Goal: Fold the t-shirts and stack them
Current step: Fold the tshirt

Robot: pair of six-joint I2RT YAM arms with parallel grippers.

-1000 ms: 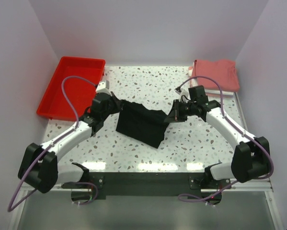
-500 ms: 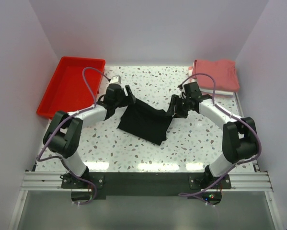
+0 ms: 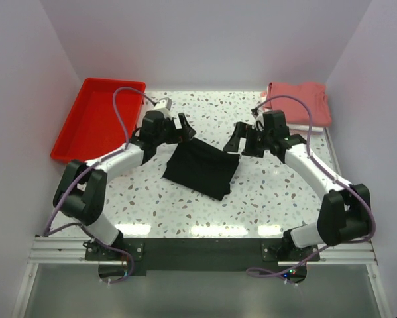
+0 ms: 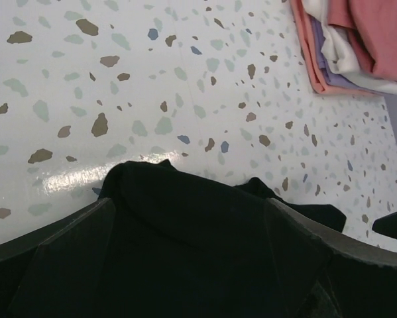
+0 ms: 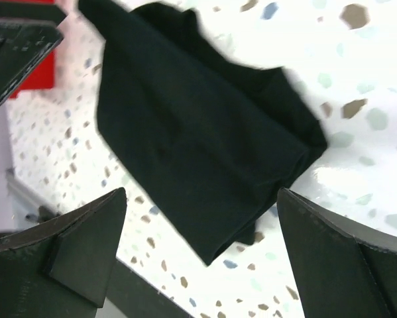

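Left hand and right hand both gape wide, apparently clear of the folded black t-shirt.

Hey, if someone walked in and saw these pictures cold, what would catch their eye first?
First, the black t-shirt, folded into a dark block in the middle of the table, with the left gripper and right gripper open at its far corners. After that, the red tray at the far left and the stack of folded shirts, salmon on top, in the far right corner.
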